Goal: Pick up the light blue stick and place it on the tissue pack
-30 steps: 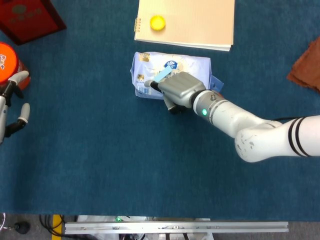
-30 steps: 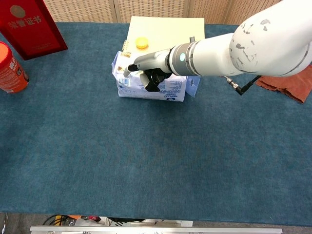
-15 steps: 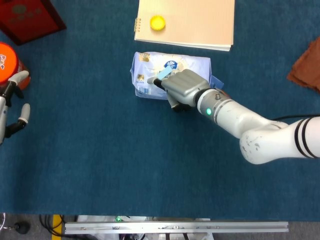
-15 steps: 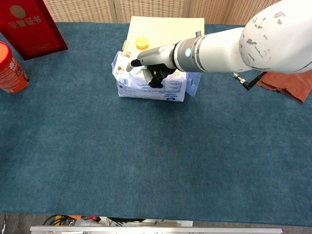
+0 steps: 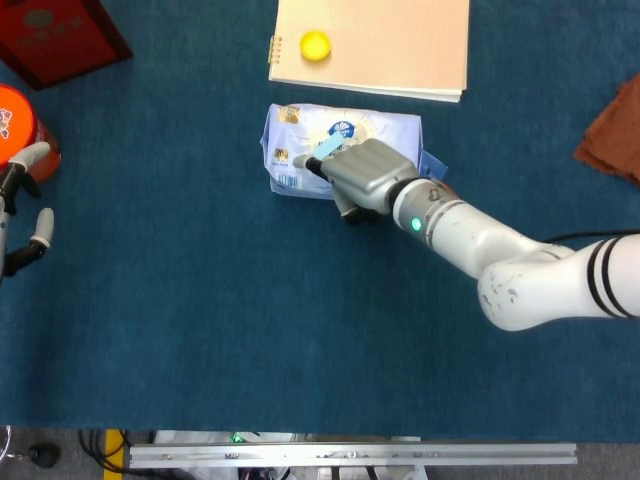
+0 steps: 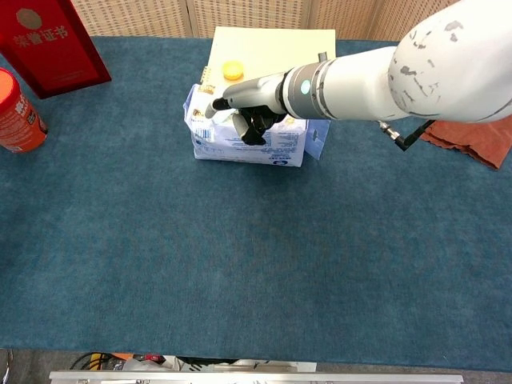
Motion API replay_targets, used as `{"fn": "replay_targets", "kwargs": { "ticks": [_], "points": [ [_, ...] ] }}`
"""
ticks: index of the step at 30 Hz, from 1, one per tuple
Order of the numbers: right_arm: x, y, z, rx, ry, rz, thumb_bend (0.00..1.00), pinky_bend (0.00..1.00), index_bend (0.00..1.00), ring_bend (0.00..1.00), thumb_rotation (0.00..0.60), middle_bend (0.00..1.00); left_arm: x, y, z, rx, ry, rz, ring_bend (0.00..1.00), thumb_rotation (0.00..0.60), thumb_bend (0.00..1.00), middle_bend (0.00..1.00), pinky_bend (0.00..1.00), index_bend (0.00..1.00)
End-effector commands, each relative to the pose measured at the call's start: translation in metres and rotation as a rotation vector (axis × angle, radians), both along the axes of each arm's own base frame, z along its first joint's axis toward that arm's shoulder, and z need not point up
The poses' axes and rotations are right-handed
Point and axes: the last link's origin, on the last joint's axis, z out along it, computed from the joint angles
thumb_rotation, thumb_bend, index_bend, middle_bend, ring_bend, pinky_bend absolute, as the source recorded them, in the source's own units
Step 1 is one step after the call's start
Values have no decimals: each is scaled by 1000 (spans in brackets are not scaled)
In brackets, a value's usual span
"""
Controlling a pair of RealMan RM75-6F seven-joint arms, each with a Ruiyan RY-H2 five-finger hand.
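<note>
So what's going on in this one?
The right robot hand is over the tissue pack in the middle of the blue table, holding the light blue stick against the pack's top. The stick isn't released yet. The left robot hand sits idle at the table's left edge, holding nothing, near an orange can.

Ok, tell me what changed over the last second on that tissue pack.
The right hand shifted slightly right and up over the tissue pack, carrying the light blue stick, which it still holds. The pack, notebook and left hand stayed roughly where they were.
</note>
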Motion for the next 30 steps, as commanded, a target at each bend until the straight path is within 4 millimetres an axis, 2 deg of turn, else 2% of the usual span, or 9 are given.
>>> {"fn": "replay_targets", "kwargs": {
  "ticks": [1,17,30],
  "points": [
    [-3,-1,1,-6,9,-4,1000,1000,28,1000,600,1000,1,0,-1,-2,-2,-2,563,600,421,480,619,189],
    [-4,2,-12,21,33,-3,1000,1000,31,1000,600,1000,-3,-1,-1,-1,-3,9,562,600,422,480,620,186],
    [-4,2,-8,16,23,-5,1000,1000,34,1000,600,1000,-2,0,-1,2,-8,5,563,600,422,479,619,185]
  ]
}}
